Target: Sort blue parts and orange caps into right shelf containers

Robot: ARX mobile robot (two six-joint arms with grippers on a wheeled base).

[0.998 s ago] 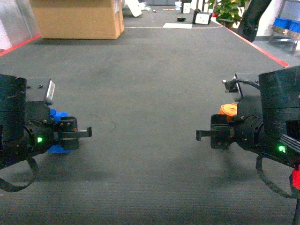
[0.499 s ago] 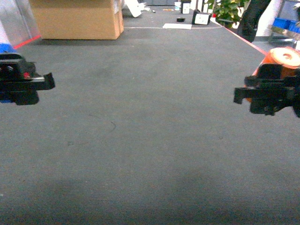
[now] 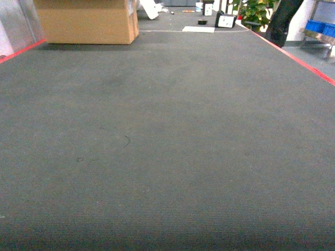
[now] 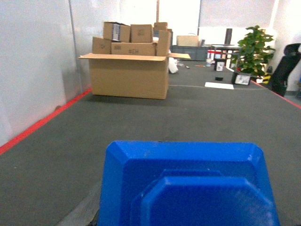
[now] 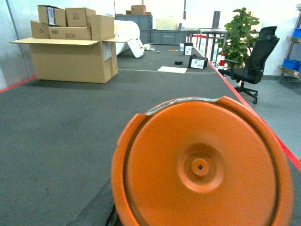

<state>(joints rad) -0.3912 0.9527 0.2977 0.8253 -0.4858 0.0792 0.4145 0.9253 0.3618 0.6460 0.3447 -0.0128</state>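
Observation:
A blue part point(image 4: 188, 188) fills the bottom of the left wrist view, held up close to the camera above the grey carpet; it hides the left gripper's jaws. An orange cap point(image 5: 202, 174) fills the lower right wrist view in the same way, its round face toward the camera, covering the right gripper's jaws. Neither gripper shows in the head view. At the far right edge, a blue container point(image 3: 320, 27) sits on a steel shelf point(image 3: 314, 37), partly cut off.
Grey carpet point(image 3: 167, 146) stretches ahead, bordered by red floor lines point(image 3: 293, 55). An open cardboard box point(image 3: 86, 21) stands at the back left near a pale wall point(image 4: 33, 70). A potted plant point(image 5: 240, 28) and black office chair point(image 5: 254, 66) stand at the back right.
Both grippers lifted and swung outward, left to the left and right to the right, and have left the head view, carrying the blue part and the orange cap.

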